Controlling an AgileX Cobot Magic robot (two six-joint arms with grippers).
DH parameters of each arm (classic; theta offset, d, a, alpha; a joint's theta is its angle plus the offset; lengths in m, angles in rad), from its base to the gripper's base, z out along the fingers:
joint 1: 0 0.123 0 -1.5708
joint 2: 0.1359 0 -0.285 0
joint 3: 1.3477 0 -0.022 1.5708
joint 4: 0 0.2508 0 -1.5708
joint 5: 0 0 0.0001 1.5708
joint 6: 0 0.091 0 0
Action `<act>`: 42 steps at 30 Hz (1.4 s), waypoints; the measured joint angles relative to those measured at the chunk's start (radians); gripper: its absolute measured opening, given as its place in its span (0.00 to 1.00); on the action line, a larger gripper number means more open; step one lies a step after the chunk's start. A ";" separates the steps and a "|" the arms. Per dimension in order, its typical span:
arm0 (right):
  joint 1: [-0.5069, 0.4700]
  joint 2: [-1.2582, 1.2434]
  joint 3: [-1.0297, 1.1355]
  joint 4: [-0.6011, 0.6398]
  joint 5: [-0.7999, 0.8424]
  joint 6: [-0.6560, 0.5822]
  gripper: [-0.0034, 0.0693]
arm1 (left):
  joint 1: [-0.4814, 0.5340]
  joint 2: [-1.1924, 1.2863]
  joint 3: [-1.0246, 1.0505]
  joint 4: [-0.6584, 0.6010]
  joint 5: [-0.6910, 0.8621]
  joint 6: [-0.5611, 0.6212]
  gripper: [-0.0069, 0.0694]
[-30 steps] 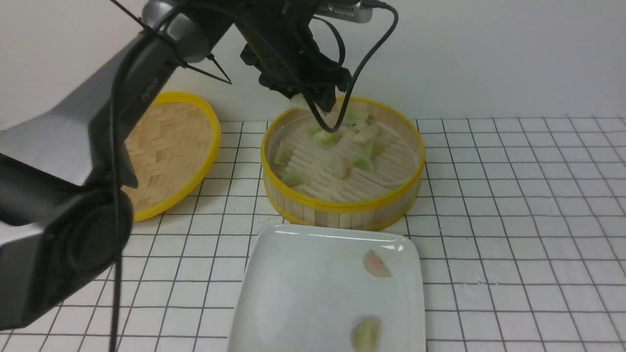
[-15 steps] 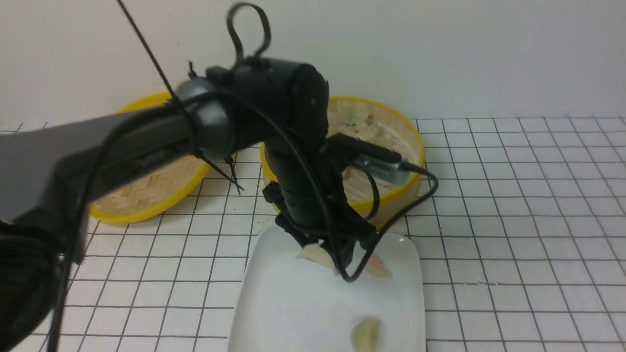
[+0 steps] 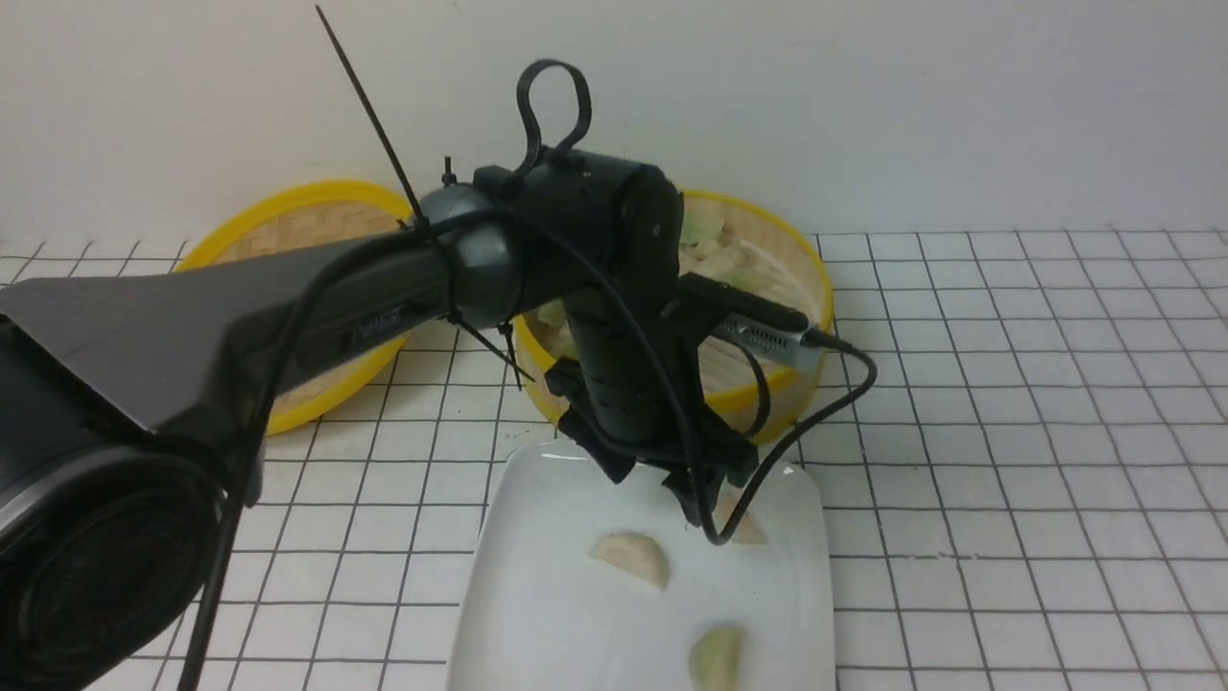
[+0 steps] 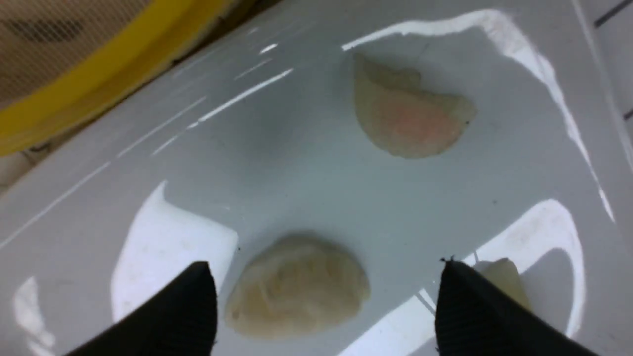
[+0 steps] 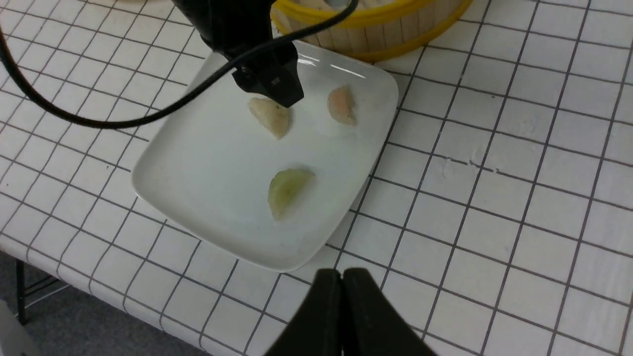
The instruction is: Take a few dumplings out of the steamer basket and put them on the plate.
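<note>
Left gripper (image 4: 321,269) jaws wide apart above plate (image 3: 537,614), holding nothing. Cream dumpling (image 3: 630,559) lies near plate centre, beneath them. Pink dumpling (image 5: 341,105) at 1 o'clock, green dumpling (image 5: 287,190) at 5. Steamer basket (image 3: 811,278) at plate's 12. Right gripper (image 5: 342,284) pinched together, empty.

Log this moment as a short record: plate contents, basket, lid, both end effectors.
plate: holds cream-white dumpling, pinkish dumpling and green dumpling, lying apart
steamer basket: behind the plate, other dumplings inside
lid: left of the basket
left end effector: open above the cream-white dumpling, holding nothing
right end effector: shut, empty, beside the plate
</note>
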 joint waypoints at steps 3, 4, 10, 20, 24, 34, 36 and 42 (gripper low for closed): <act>0.000 -0.029 0.000 -0.023 -0.011 -0.001 0.03 | 0.000 -0.035 -0.072 0.047 0.057 -0.020 0.55; 0.000 -0.053 0.004 -0.036 -0.040 -0.001 0.03 | 0.000 -0.060 -0.080 0.063 0.059 -0.030 0.42; 0.000 -0.282 0.118 -0.141 -0.335 0.016 0.03 | 0.001 -0.341 0.009 0.099 0.079 -0.046 0.10; 0.000 -0.709 0.471 -0.485 -0.911 0.292 0.03 | 0.001 -0.996 0.579 0.091 -0.281 -0.083 0.08; 0.000 -0.722 0.526 -0.573 -0.987 0.357 0.03 | 0.001 -1.241 0.861 0.087 -0.513 -0.126 0.08; 0.000 -0.722 0.557 -0.601 -1.003 0.412 0.03 | 0.001 -1.689 1.268 0.095 -0.827 -0.254 0.08; 0.000 -0.722 0.557 -0.602 -1.003 0.413 0.03 | 0.001 -1.737 1.289 0.097 -0.823 -0.254 0.08; 0.000 -0.722 0.559 -0.603 -1.003 0.417 0.03 | 0.001 -1.847 1.295 0.106 -0.808 -0.254 0.08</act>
